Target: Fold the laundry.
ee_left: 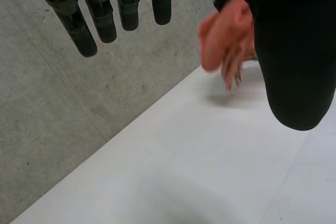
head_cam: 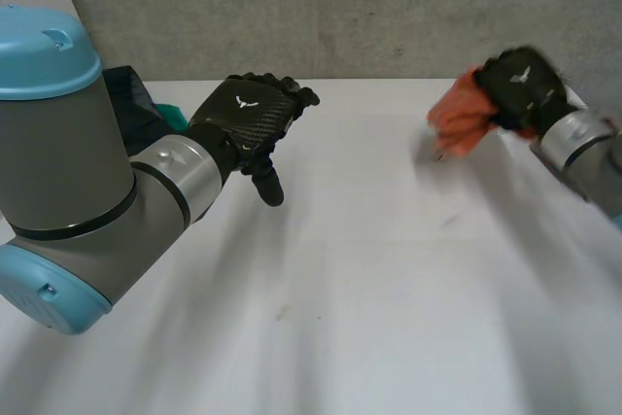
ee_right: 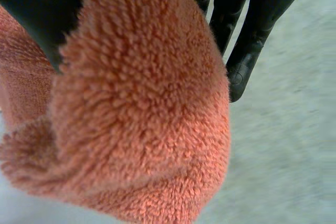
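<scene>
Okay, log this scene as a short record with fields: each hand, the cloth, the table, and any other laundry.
left hand: open, holding nothing, over the table
right hand: shut on the orange cloth
orange cloth: fluffy, bunched, hanging from the right hand, not folded
table: white
other laundry: dark and teal pile beside the left arm

The white surface runs back to a grey concrete wall. At its far left corner lies a dark cloth heap with a teal cloth just beside it, both partly hidden behind the left arm.
</scene>
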Robot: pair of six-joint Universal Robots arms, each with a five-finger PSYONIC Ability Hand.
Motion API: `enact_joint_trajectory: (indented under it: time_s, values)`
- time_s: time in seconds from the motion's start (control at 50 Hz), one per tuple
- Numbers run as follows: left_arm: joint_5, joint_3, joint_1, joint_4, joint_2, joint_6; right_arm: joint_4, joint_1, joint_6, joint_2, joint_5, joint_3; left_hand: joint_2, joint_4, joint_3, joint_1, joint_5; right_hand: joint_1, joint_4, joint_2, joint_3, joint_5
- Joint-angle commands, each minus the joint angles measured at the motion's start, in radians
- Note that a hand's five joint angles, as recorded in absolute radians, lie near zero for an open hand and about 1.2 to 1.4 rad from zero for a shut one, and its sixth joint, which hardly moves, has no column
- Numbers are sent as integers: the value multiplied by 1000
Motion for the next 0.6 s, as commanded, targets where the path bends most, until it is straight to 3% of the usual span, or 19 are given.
enact_joint_trajectory:
  time_s: [0.02,0.16,0.4,0.6]
  values:
    - [0,0,-1,0,0,-1,-179,-139,305,38,-21,-200,0,0,-5,15,-14,523,205,241,274,360]
    - [0,-5,-3,2,0,-1,-328,-259,520,142,-50,-306,-3,-2,-8,12,-17,523,205,241,274,360]
    - [1,-8,0,5,-5,-10,-361,-407,521,374,-258,-311,0,0,-5,15,-14,523,205,241,274,360]
    - [1,-8,0,5,-17,-31,-361,-499,458,408,-344,-214,3,3,-2,18,-11,523,205,241,274,360]
